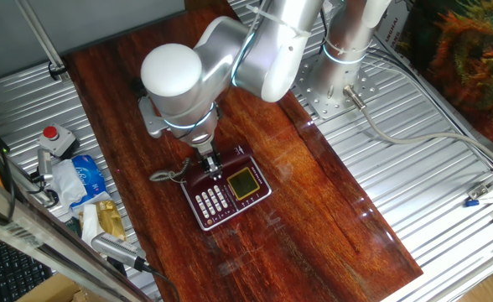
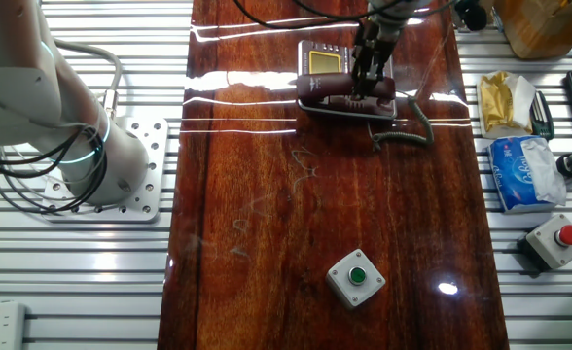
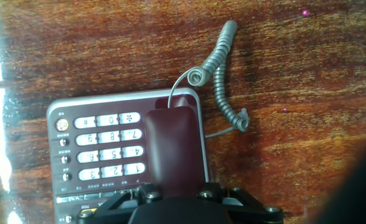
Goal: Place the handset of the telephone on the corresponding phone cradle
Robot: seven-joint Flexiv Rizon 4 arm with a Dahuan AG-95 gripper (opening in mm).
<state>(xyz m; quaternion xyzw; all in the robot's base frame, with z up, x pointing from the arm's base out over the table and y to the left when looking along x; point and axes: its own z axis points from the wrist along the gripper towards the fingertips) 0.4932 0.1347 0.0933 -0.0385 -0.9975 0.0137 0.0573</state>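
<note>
The telephone [image 1: 230, 197] is a dark maroon base with white keys and a yellow-green display [image 1: 243, 182]. It also shows in the other fixed view [image 2: 317, 60] and in the hand view [image 3: 68, 115]. My gripper [image 3: 175, 194] is shut on the maroon handset [image 3: 173, 146] and comes down on it from above [image 1: 209, 159]. The handset lies along the phone cradle [image 3: 186, 98], the strip beside the keypad [image 3: 105, 146]. I cannot tell whether it touches the cradle. In the other fixed view the handset [image 2: 339, 97] runs along the phone's near edge. Its grey curly cord [image 3: 223, 74] trails onto the table.
The phone stands on a dark wooden tabletop [image 2: 315, 214]. A green button box [image 2: 356, 277] sits near its front. A red button box [image 2: 558, 238], a blue tissue pack [image 2: 524, 170] and a yellow packet [image 2: 505, 97] lie beside the table. The arm's base [image 2: 111, 165] stands on the other side.
</note>
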